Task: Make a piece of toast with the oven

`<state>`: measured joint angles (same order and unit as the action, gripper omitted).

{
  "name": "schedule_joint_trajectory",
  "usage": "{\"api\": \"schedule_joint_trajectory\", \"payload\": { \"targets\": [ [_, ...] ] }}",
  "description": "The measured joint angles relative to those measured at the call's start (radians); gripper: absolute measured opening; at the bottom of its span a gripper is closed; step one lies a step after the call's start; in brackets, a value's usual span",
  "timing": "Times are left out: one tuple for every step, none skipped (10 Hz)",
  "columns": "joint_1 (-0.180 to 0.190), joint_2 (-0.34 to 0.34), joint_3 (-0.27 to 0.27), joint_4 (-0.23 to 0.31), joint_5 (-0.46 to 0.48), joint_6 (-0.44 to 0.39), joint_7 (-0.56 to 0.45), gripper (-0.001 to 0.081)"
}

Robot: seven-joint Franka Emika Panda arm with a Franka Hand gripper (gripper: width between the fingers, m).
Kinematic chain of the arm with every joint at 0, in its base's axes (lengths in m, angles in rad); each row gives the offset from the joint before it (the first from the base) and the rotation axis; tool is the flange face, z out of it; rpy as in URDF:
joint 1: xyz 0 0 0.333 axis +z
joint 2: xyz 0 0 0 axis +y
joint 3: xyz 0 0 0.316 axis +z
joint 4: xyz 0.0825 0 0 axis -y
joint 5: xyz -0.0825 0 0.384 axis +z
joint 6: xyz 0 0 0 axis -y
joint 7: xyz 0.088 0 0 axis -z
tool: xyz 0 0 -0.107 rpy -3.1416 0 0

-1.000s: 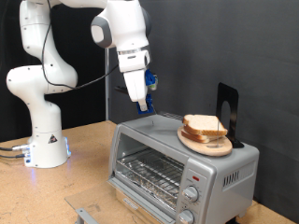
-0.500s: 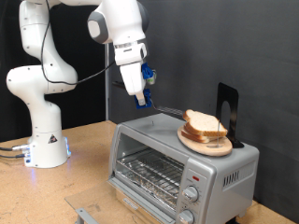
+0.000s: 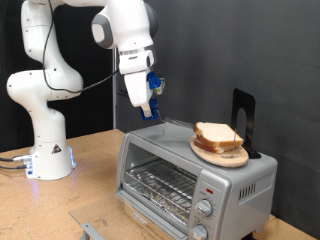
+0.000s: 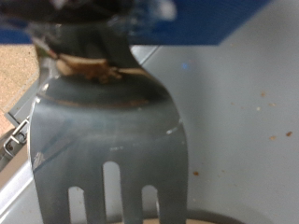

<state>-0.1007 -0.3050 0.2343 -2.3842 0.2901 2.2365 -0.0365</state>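
Jaws grip a fork (image 4: 107,121) above the oven (image 3: 195,170) on a wooden table (image 3: 90,185).

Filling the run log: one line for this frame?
pincer: shut on fork, above oven top | bread stack: on wooden plate atop oven | oven door: open | rack: no bread visible

bread stack (image 3: 219,137) on plate (image 3: 215,156) atop oven (image 3: 195,177) | claw (image 3: 147,112) above oven's left end
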Motion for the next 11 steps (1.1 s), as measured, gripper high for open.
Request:
{"api": "schedule_joint_trajectory", "payload": {
  "targets": [
    [-0.005,0.012,0.000,0.006,-0.005,0.003,0.003,0.0400],
    [-0.010,0.025,0.000,0.012,-0.009,0.008,0.005,0.0400],
    [-0.015,0.038,0.000,0.018,-0.013,0.013,0.006,0.0400],
    [-0.018,0.051,0.000,0.023,-0.016,0.017,0.007,0.0400],
    [-0.021,0.061,0.000,0.027,-0.020,0.020,0.007,0.0400],
    [-0.023,0.070,0.000,0.032,-0.022,0.023,0.007,0.0400],
    [-0.024,0.076,0.000,0.034,-0.024,0.032,0.007,0.0400],
    [-0.025,0.076,0.000,0.035,-0.024,0.044,0.007,0.0400],
    [-0.025,0.075,0.000,0.035,-0.022,0.055,0.004,0.0400],
    [-0.025,0.070,-0.002,0.034,-0.020,0.057,-0.003,0.0400],
    [-0.025,0.059,-0.007,0.030,-0.016,0.057,-0.020,0.0400]
  ]
}}
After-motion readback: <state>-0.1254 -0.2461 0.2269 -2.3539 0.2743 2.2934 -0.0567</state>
